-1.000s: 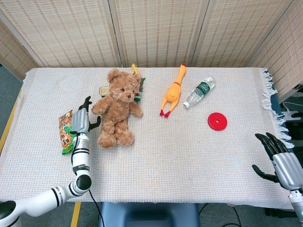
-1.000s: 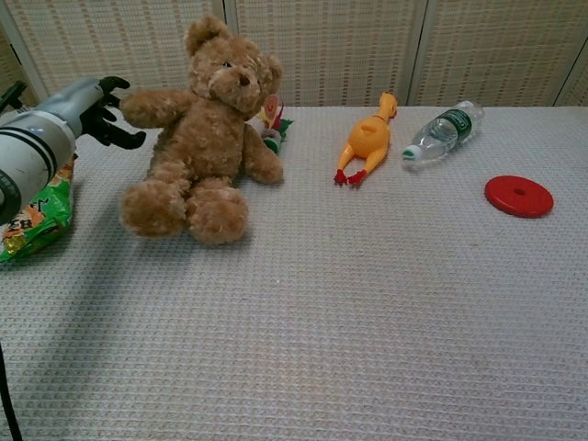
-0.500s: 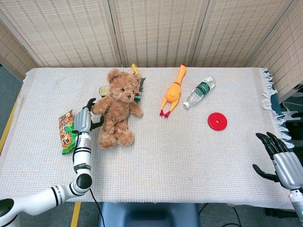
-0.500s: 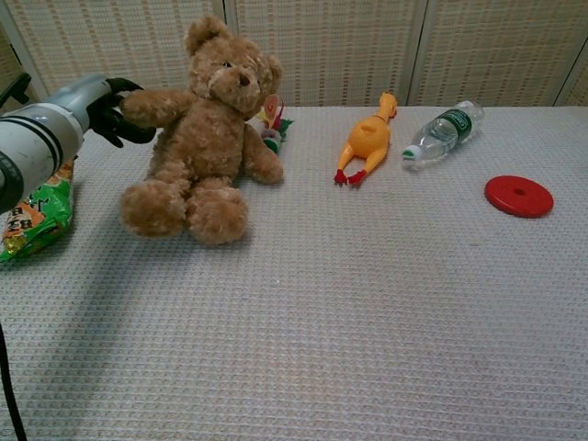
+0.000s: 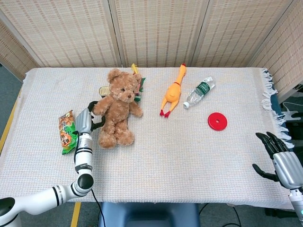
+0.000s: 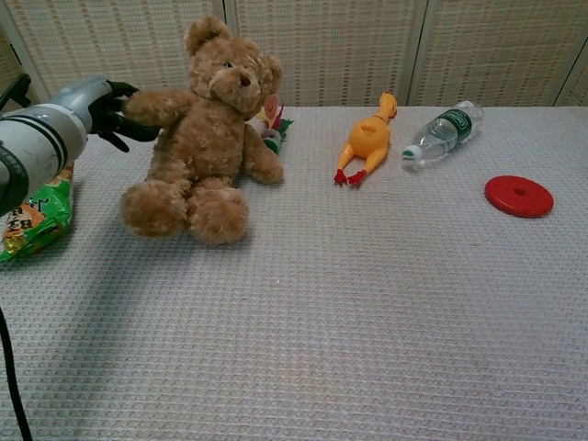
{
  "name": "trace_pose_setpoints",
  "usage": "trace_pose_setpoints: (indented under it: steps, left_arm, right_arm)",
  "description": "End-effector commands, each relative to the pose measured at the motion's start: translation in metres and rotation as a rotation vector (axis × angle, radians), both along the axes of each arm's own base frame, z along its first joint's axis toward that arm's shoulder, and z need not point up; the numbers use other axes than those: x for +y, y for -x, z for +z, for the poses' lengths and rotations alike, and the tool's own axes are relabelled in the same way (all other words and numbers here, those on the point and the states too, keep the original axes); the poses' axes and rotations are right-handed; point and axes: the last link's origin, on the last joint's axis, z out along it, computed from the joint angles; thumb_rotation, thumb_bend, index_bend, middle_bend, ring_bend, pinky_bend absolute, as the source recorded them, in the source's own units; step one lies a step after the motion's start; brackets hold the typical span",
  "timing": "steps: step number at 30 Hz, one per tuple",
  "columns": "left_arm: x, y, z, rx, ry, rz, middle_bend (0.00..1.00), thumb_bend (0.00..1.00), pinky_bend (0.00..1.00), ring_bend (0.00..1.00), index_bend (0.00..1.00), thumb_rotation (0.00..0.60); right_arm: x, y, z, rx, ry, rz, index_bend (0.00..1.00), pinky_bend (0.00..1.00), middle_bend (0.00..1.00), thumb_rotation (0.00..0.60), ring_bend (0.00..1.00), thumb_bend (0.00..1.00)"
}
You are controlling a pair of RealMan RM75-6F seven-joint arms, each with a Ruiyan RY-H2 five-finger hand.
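Your left hand (image 5: 86, 118) is sitting at the left-middle of the head view, right up against the teddy bear (image 5: 116, 108), and its dark fingers (image 6: 118, 112) look wrapped around the end of the bear's outstretched arm, so you're holding the bear by that paw as far as the chest view shows. The bear itself sits upright in the upper left part of the table (image 5: 189, 156), facing the cameras, legs out front. Just left of your forearm, near the table's left edge, there's a green and orange snack bag (image 5: 66, 132) lying flat. Tucked behind the bear you can see a small tin (image 5: 103, 90) and a bit of colourful packaging (image 5: 138, 85), mostly hidden, so I can't tell what that is. Toward the upper middle of the frame a rubber chicken (image 5: 173, 92) lies stretched out, red feet pointing your way, and just right of it a plastic water bottle (image 5: 200, 91) with a green label lies on its side. A red disc (image 5: 217, 121) lies flat a little lower and further right, apart from the bottle. Your right hand (image 5: 279, 158) is way down in the lower right corner, over the table just inside its fringed edge, fingers spread with nothing in it. The whole tabletop is covered in a pale waffle-weave cloth, and behind it stand woven folding screens (image 5: 156, 30), with grey floor showing at the far left.
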Motion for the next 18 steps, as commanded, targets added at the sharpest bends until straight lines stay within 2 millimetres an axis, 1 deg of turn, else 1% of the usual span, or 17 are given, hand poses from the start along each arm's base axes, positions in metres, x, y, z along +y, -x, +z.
trace_pose_setpoints:
  steps: [1,6,10,15,18]
  left_arm:
    - [0.0011,0.0013,-0.0011,0.002,-0.013,0.013,0.33,0.41,0.40,0.28,0.27,0.600]
    - [0.0028,0.0035,-0.0046,0.004,-0.057,0.028,0.41,0.43,0.45,0.36,0.34,0.600]
    - [0.0031,0.0055,-0.0062,0.003,-0.088,0.026,0.45,0.45,0.46,0.39,0.38,0.600]
    - [0.0033,0.0084,-0.0078,0.049,-0.121,0.006,0.50,0.47,0.48,0.44,0.42,0.600]
    - [0.0032,0.0111,-0.0098,0.108,-0.139,-0.022,0.53,0.47,0.48,0.46,0.45,0.600]
  right_arm:
    - [0.0002,0.0001,-0.0005,0.003,-0.001,-0.001,0.00,0.12,0.08,0.600,0.00,0.16]
    - [-0.0003,0.0000,-0.0002,0.000,0.001,-0.001,0.00,0.12,0.08,0.600,0.00,0.16]
    - [0.0000,-0.0002,-0.0003,-0.001,-0.002,-0.001,0.00,0.12,0.08,0.600,0.00,0.16]
    - [0.0002,-0.0003,-0.0006,0.000,-0.003,-0.002,0.00,0.12,0.08,0.600,0.00,0.16]
    - [-0.0006,-0.0004,-0.0004,-0.002,-0.002,-0.002,0.00,0.12,0.08,0.600,0.00,0.16]
